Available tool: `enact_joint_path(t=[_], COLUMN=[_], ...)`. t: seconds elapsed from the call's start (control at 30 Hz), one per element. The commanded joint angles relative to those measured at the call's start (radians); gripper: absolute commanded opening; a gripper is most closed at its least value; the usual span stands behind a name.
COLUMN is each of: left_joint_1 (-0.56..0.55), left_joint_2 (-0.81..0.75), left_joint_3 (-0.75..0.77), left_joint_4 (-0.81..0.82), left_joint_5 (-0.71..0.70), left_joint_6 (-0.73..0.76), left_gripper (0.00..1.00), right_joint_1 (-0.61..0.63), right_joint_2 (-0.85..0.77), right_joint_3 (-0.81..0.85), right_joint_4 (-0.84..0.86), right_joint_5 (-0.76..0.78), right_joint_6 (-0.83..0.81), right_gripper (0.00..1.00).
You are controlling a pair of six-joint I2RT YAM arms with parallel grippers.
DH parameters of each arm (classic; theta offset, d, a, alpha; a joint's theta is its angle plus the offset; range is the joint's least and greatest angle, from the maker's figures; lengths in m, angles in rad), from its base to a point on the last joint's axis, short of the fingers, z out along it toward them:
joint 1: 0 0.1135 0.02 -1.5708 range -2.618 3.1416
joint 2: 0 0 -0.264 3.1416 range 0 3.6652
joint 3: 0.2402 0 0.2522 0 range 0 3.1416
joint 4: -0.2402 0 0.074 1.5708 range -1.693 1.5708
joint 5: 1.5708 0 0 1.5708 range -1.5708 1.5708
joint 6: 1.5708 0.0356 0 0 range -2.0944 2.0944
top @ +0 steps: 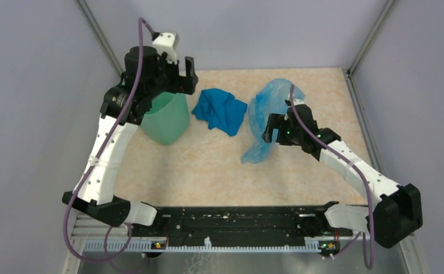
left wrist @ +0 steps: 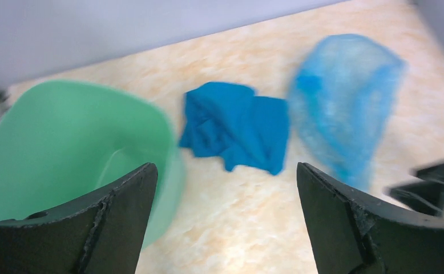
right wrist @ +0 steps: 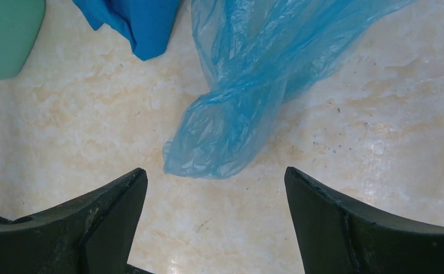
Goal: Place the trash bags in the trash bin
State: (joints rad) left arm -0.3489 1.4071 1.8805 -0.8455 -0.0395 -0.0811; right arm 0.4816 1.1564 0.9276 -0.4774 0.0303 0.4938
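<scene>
Task not yet done: the trash bag [top: 274, 100] lies on the table [top: 208, 171] at 3 o'clock of the trash bin [top: 165, 123]; no bag shows inside. Left pincer [left wrist: 225, 171] and right pincer [right wrist: 215, 170] are both released and empty.

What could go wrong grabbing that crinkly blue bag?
The bag is thin, so the open right gripper might pinch only a fold and lose it. The cloth lies close by and could get dragged along. The left gripper hangs by the bin, maybe blocking the way.
</scene>
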Motion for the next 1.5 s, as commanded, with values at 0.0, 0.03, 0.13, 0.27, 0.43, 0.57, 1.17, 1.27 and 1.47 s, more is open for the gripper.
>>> enact_joint_path(t=[0.0, 0.03, 0.13, 0.27, 0.43, 0.57, 1.17, 1.27, 1.47], left_joint_1=[-0.171, -0.194, -0.218, -0.224, -0.228, -0.227, -0.219, -0.218, -0.217], left_joint_2=[-0.032, -0.033, -0.051, -0.067, -0.072, -0.038, 0.179, 0.195, 0.238], left_joint_3=[-0.045, -0.069, -0.17, -0.321, -0.53, -0.634, -0.788, -0.795, -0.813], left_joint_4=[0.104, 0.117, 0.195, 0.283, 0.431, 0.528, 0.766, 0.789, 0.862], left_joint_5=[0.073, 0.08, 0.101, 0.126, 0.16, 0.192, 0.425, 0.449, 0.521], left_joint_6=[-0.043, -0.061, -0.125, -0.222, -0.32, -0.376, -0.577, -0.596, -0.663], left_gripper=[0.97, 0.96, 0.94, 0.91, 0.91, 0.92, 0.93, 0.93, 0.93], right_joint_1=[0.065, 0.081, 0.122, 0.137, 0.136, 0.136, 0.138, 0.138, 0.138], right_joint_2=[0.072, 0.087, 0.126, 0.16, 0.212, 0.27, -0.054, -0.138, -0.225], right_joint_3=[0.031, 0.033, 0.036, 0.012, 0.007, 0.001, -0.216, -0.235, -0.261], right_joint_4=[0.087, 0.095, 0.109, 0.151, 0.193, 0.231, 0.24, 0.227, 0.179], right_joint_5=[0.06, 0.084, 0.163, 0.252, 0.354, 0.384, 0.179, 0.131, 0.08], right_joint_6=[0.047, 0.059, 0.093, 0.133, 0.164, 0.16, 0.203, 0.206, 0.214], right_gripper=[0.89, 0.88, 0.84, 0.79, 0.79, 0.75, 0.0, 0.0, 0.0])
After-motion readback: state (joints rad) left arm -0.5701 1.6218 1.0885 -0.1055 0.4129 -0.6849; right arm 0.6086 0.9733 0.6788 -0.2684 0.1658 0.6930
